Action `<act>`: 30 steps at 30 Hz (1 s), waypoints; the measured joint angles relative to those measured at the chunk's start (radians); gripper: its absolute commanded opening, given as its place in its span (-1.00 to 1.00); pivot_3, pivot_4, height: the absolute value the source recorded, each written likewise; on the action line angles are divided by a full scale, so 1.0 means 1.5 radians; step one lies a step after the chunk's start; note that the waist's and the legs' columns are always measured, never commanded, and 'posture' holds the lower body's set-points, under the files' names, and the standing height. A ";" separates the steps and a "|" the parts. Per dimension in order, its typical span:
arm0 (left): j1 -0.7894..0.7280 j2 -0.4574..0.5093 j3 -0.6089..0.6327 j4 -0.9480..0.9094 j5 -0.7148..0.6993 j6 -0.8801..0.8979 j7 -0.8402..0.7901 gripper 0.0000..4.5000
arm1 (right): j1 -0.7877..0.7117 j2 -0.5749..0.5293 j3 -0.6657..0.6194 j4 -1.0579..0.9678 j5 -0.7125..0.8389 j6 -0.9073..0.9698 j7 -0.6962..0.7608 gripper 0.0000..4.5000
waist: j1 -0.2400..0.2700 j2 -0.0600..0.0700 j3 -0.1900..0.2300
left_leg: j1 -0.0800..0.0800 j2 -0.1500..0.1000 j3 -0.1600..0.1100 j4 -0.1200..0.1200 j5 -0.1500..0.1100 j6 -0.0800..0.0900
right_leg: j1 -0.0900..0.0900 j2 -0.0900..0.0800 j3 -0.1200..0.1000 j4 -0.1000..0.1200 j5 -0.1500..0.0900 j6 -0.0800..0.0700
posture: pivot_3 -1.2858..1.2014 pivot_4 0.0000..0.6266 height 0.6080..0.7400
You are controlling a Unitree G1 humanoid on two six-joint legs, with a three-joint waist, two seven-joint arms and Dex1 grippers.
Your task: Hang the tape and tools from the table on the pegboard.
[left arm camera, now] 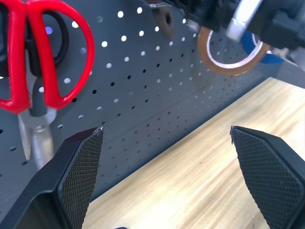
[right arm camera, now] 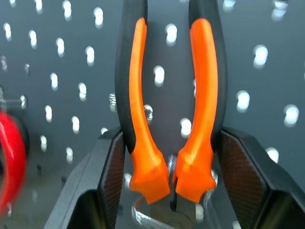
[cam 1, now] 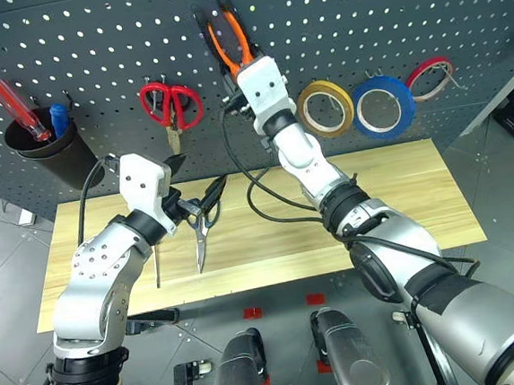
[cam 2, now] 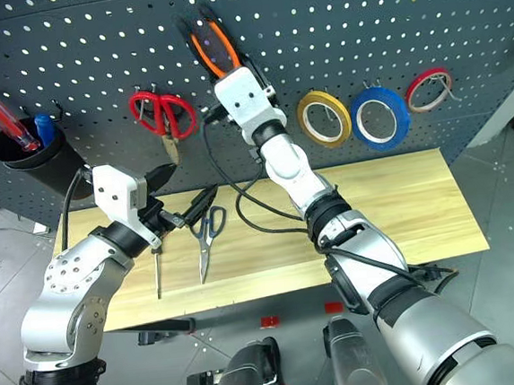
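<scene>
Even, fairly bright light on the head views; pale glare on the bench (cam 1: 402, 198). Light shines through the pegboard (cam 1: 359, 21) holes as white dots. Straight edges bow toward the corners. Right wrist view: pliers (right arm camera: 167, 119) soft, holes smeared. Left wrist view: background hazy.

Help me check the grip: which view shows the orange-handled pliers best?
The right wrist view: the pliers sit close-up between the right gripper fingers. Both eye views show them small against the pegboard.
</scene>
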 measured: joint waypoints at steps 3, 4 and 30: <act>0.003 -0.010 0.001 0.000 0.014 -0.001 0.018 1.00 | 0.029 0.002 -0.019 -0.048 0.032 0.021 0.032 0.15 | 0.000 0.000 0.000 | 0.000 0.000 0.000 0.000 0.000 0.000 | 0.000 0.000 0.000 0.000 0.000 0.000 | -0.08 0.10 1.00; 0.005 -0.011 0.001 0.000 0.018 -0.001 0.025 1.00 | 0.036 0.003 -0.022 -0.063 0.043 0.031 0.044 0.15 | 0.000 0.000 0.000 | 0.000 0.000 0.000 0.000 0.000 0.000 | 0.000 0.000 0.000 0.000 0.000 0.000 | -0.09 0.09 1.00; 0.025 -0.122 0.006 0.172 0.080 0.256 0.207 1.00 | 0.459 -0.220 0.204 -0.963 0.226 0.865 0.542 0.99 | -0.001 -0.001 0.000 | 0.000 0.000 -0.002 -0.002 0.000 0.000 | 0.000 0.000 -0.002 -0.001 0.000 0.000 | -0.16 0.09 1.00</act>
